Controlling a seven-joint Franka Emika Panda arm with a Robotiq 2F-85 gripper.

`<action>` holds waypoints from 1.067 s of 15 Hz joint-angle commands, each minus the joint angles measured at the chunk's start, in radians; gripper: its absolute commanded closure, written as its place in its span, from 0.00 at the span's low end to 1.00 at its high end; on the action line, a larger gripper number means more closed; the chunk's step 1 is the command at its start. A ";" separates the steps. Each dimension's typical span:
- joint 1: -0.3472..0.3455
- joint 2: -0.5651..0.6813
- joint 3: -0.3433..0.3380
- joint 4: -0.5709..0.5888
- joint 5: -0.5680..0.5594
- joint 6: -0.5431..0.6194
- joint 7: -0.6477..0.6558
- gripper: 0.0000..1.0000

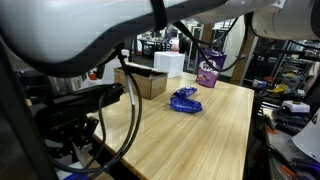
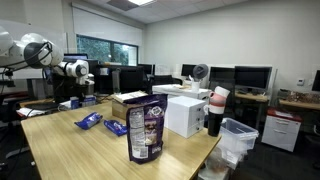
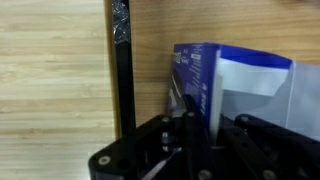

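In the wrist view my gripper (image 3: 208,114) is shut on the lower edge of a blue and white packet (image 3: 200,70), a pale strip of it showing between the dark fingers (image 3: 187,112). The packet stands up in front of the camera and hides part of the wooden surface (image 3: 55,80). In an exterior view the gripper (image 2: 85,88) hangs past the table's far left end. Two more blue packets (image 2: 88,120) (image 2: 115,127) lie flat on the wood, one also seen as a blue packet (image 1: 185,100) in an exterior view.
A purple snack bag (image 2: 146,130) stands upright near the table's front; it is the purple bag (image 1: 208,72) at the far end too. A white box (image 2: 185,115) and a cardboard box (image 2: 130,98) sit along the table edge. A black strip (image 3: 122,70) crosses the wrist view.
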 commanded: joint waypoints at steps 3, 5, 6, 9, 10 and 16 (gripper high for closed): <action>-0.010 -0.098 -0.028 -0.073 -0.003 0.002 0.018 0.95; -0.014 -0.116 -0.041 -0.078 -0.004 0.003 0.017 0.95; -0.016 -0.121 -0.048 -0.079 -0.002 0.002 0.015 0.95; -0.037 -0.126 -0.051 -0.079 0.011 -0.005 -0.003 0.94; -0.040 -0.127 -0.054 -0.078 0.008 -0.006 -0.002 0.94; -0.060 -0.122 -0.060 -0.079 0.008 -0.014 -0.010 0.94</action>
